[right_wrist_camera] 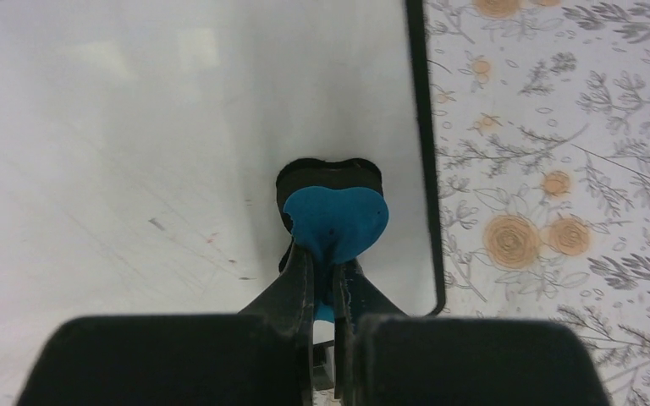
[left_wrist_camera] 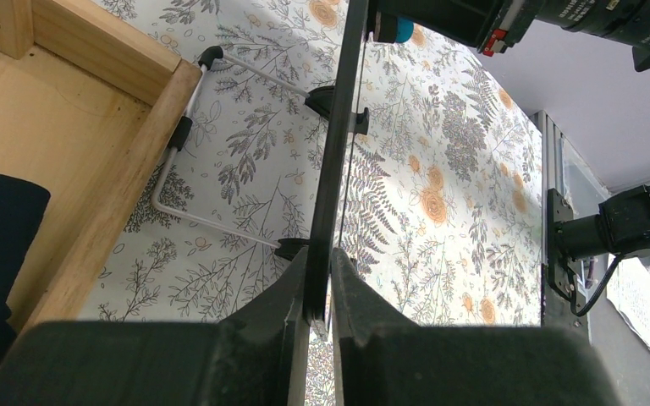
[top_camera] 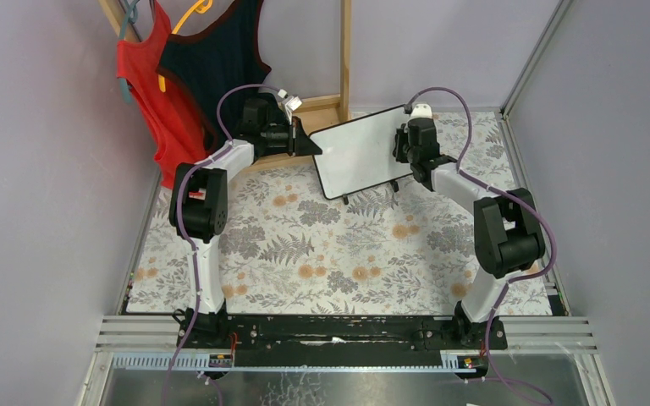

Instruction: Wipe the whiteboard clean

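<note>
While left fingers (left_wrist_camera: 264, 309) clamp black-framed whiteboard (top_camera: 360, 152), right fingers (right_wrist_camera: 296, 286) pinch blue heart-shaped eraser (right_wrist_camera: 337, 220)

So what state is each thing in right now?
whiteboard: upright on its feet, nearly wiped clean.
eraser: held, seemingly against the board.
left fingers: shut on the whiteboard's edge.
right fingers: shut on the eraser.
red top: hanging.

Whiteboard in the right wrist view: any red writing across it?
No: the whiteboard shows bare white with only a few faint specks near the blue eraser held by the right gripper.
</note>
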